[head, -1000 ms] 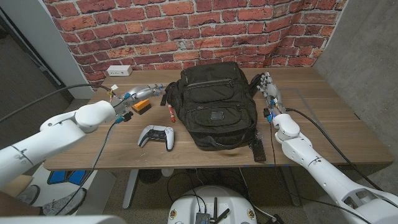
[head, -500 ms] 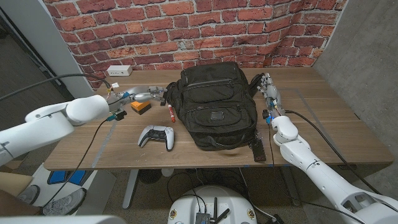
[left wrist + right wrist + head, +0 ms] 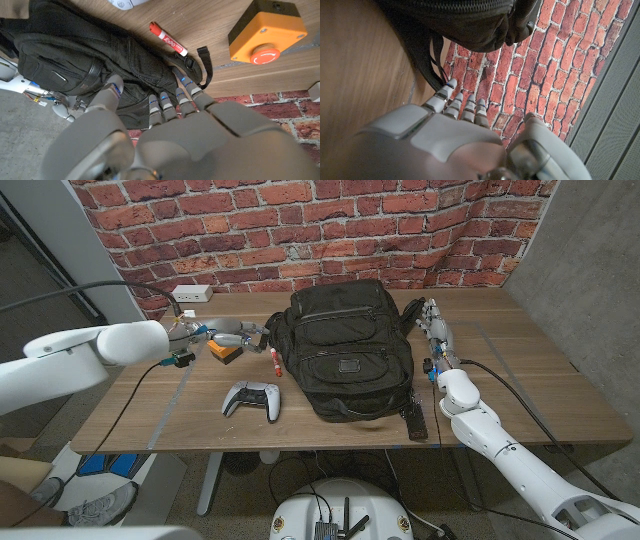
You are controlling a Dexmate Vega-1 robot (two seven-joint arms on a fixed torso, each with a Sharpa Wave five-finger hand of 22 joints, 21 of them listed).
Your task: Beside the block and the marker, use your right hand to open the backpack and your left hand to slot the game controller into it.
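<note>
Where woodgrain shows, a boxy orange block (image 3: 226, 352) flanks the black fabric backpack (image 3: 347, 350).

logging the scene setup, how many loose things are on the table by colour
black: 2, backpack, remote
orange: 1, block
red: 1, marker
white: 2, game controller, power strip
total: 6

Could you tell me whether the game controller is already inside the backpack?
No, the game controller lies on the table beside the closed backpack.
</note>
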